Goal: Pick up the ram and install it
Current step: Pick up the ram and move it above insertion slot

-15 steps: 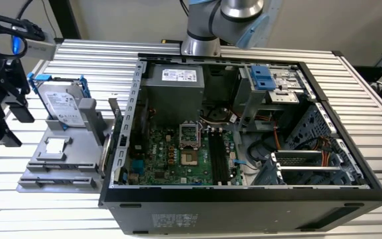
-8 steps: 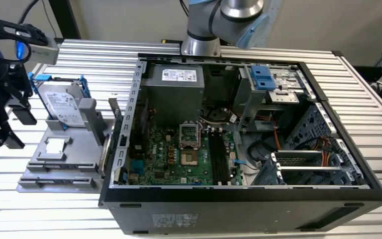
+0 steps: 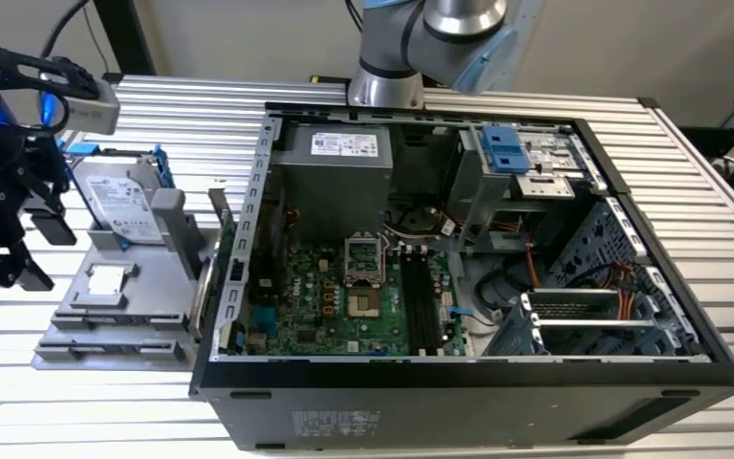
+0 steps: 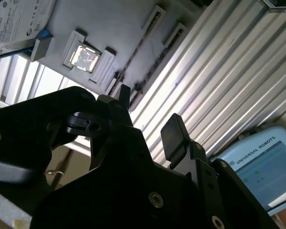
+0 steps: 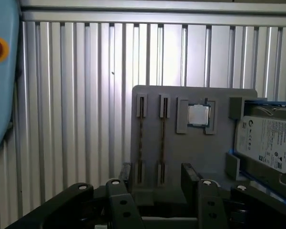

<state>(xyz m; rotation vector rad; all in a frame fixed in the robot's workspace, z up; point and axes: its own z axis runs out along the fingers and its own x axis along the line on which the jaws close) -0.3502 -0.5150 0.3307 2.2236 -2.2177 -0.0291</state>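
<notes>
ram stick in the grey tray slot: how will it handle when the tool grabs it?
Probably stiff and light: the ram shows as a thin edge-on board in the grey tray. Likely fragile and narrow to pinch, so it may tilt in its slot. The tool is open, not touching it.

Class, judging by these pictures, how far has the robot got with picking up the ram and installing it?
Done: nothing visible; the motherboard's black slots appear empty. In hand: nothing; the claw is open, pointed at the grey tray, where the ram stands edge-on in its holder. Left: the whole job, pick-up and install.
</notes>
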